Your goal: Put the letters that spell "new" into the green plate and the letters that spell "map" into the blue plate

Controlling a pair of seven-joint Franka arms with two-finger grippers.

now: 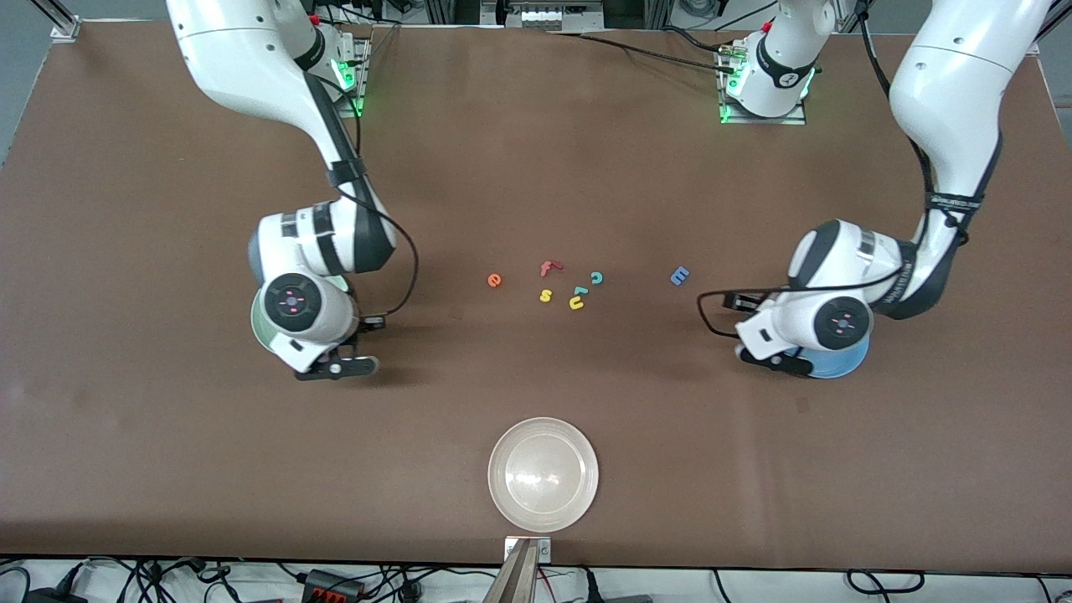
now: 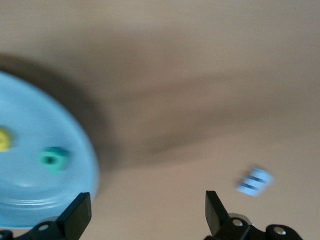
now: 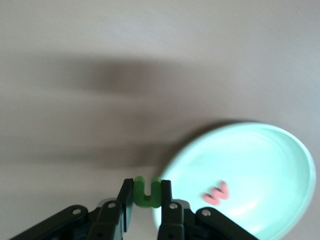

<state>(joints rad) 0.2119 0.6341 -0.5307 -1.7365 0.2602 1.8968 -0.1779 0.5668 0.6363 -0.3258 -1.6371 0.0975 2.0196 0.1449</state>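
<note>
My right gripper (image 3: 147, 200) is shut on the dark green n (image 3: 147, 192) at the rim of the green plate (image 3: 260, 160), where the pinkish-red w (image 3: 216, 193) lies. In the front view that plate (image 1: 258, 325) is mostly hidden under the right wrist, beside the right gripper (image 1: 339, 366). My left gripper (image 2: 148, 215) is open and holds nothing, just off the edge of the blue plate (image 2: 30, 150), which holds the yellow a (image 2: 4, 139) and the teal p (image 2: 53, 159). The blue m (image 1: 679, 275) and the orange e (image 1: 494, 280) lie on the table.
Mid-table lie a red f (image 1: 549, 268), a teal c (image 1: 596, 277), a yellow s (image 1: 545, 295), a yellow u (image 1: 576, 303) and a small teal piece (image 1: 579, 291). A larger white plate (image 1: 543, 474) sits near the table's front edge.
</note>
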